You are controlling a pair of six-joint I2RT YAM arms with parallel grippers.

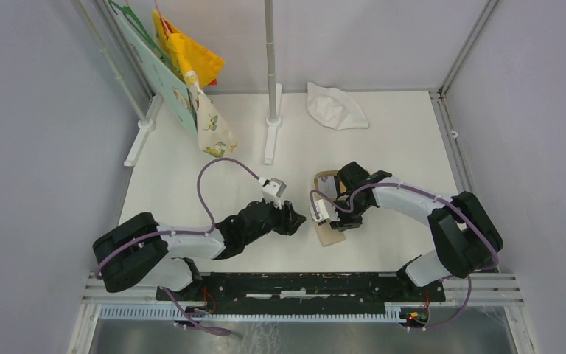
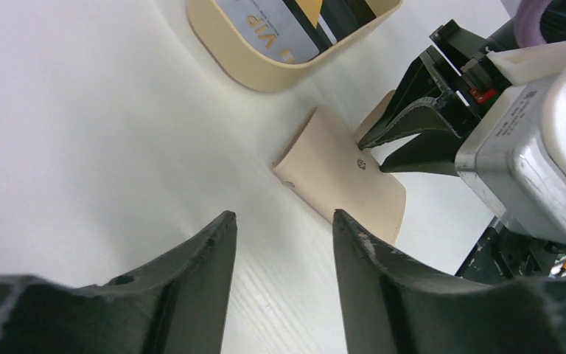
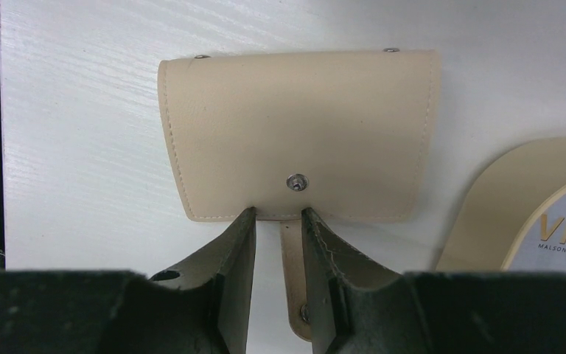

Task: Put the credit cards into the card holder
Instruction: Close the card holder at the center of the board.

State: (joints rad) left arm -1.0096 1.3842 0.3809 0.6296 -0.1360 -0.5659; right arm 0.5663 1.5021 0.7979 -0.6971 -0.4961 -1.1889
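Beige card holder (image 3: 298,133) lies unsnapped, so heads up: your right gripper (image 3: 278,221), jaws narrowly apart astride its strap (image 3: 292,265) and gripping nothing, could just drag it. Your left gripper (image 2: 284,228) hovers near it, jaws apart, empty. The credit cards (image 2: 280,29) sit in the tray (image 2: 265,70) just beside it, easy to bump.

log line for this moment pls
card holder unsnapped | credit cards in tan tray | right gripper astride strap, jaws apart | left gripper open, empty
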